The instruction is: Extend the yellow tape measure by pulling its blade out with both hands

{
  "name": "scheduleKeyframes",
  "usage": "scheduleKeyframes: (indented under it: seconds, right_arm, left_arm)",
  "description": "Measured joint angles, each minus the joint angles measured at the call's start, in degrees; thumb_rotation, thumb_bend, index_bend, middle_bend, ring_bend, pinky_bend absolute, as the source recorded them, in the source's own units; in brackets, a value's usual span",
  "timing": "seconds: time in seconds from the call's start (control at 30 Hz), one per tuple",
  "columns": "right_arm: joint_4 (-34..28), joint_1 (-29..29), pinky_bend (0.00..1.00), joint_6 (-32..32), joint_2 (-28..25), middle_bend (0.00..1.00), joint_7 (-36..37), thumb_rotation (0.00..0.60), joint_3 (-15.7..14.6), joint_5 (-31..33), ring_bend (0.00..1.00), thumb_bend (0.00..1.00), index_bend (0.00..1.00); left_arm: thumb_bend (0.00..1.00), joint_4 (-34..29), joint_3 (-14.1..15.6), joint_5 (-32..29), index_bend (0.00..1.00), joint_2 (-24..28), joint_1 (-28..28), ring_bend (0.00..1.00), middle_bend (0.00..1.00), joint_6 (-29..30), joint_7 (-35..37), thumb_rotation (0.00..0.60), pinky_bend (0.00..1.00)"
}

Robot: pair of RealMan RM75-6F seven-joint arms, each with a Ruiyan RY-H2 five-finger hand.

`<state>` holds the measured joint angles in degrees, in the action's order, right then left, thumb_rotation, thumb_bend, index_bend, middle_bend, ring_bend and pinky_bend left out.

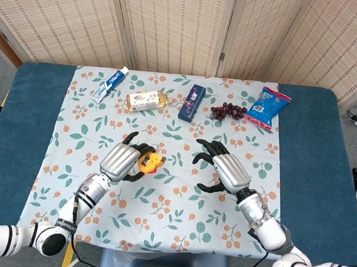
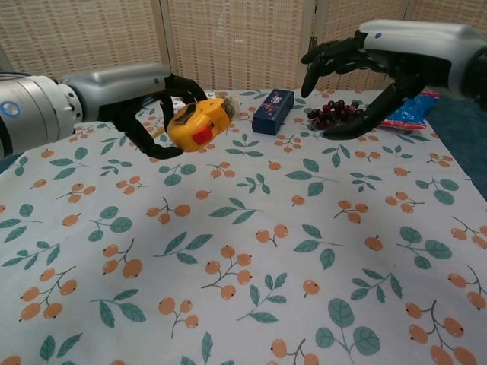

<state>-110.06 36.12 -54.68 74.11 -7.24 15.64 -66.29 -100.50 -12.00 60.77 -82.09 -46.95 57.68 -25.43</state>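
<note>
Left robot hand (image 2: 141, 103) clamped on the yellow tape measure (image 2: 199, 123), held clear above the flowered cloth (image 2: 251, 251) of the bench (image 1: 308, 151), blade end facing the right robot hand (image 2: 358, 72), whose fingers are spread apart and hold nothing, near the case but not touching it. The blade tab is small, though it can be made out in the chest view, so the main risk, as a judgement, is that the right fingertips (image 2: 308, 80) close beside the tab and pinch only the case edge or air. A second risk is a loose left grasp: a pull on the blade may twist or drag the case out of the fingers and drop it onto the cloth. Beyond the hands lie the blue box (image 2: 273, 111), grapes (image 2: 335, 114), snack bag (image 2: 407, 106), bottle (image 1: 146, 99) and toothpaste tube (image 1: 110, 84), the grapes right beside the bag; a wide sideways pull by the right arm may sweep the grapes or bag
</note>
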Motion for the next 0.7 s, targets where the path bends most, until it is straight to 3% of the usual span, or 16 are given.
scheduleKeyframes:
  seconds: [0.27,0.7]
  right_arm:
    - [1.26,4.14,0.06,1.74,2.78,0.10,-2.26,0.600,1.44,7.02,0.12,0.24,0.40]
    - [2.91,8.17,0.06,2.51,4.56,0.10,-3.45,0.600,1.79,11.64,0.14,0.24,0.43]
  left_arm:
    - [0.41,-0.78,-0.10,-1.21,0.65,-3.31,-1.28,0.46,0.59,3.06,-4.79,0.600,0.07]
    - [0.40,-1.57,0.18,-1.94,0.65,-6.36,-2.51,0.46,0.59,5.78,-9.17,0.600,0.06]
